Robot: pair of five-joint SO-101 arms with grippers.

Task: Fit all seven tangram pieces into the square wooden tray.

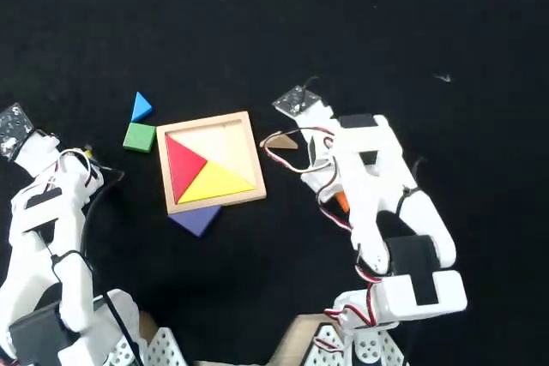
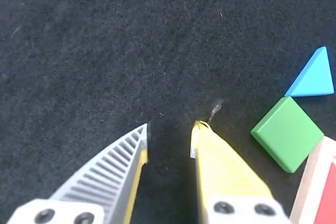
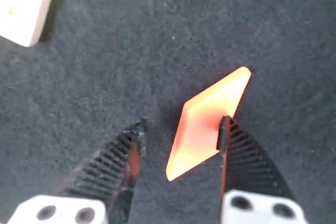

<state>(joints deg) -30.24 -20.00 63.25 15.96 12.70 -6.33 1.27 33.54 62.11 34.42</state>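
Spread wide, my right gripper (image 3: 181, 129) straddles the orange parallelogram (image 3: 207, 114), one fingertip touching its long edge and the other apart from it on the cloth. I judge that stance is meant for closing across the narrow width, since the piece lies flat and offers little else to catch. My left gripper (image 2: 170, 129) is parted too, with nothing between its tips. It hangs over bare black cloth near the left edge of the table (image 1: 446, 49), just beside the green square (image 2: 287, 132) and the blue triangle (image 2: 315, 77); I take it as parked clear of the work. Those two lie off the far-left corner of the square wooden tray (image 1: 206, 120), which sits left of the table's middle. The red triangle (image 1: 183, 165) and yellow triangle (image 1: 214, 182) are already seated in it, and its far-right half is bare. A purple piece (image 1: 197, 219) touches the tray's near edge; I cannot tell whether part of it lies under the rim. A tan piece (image 1: 285, 141) rests between the tray and my right arm, with cables crossing it, so its outline is unclear. From above, my right arm covers nearly all of the orange parallelogram.
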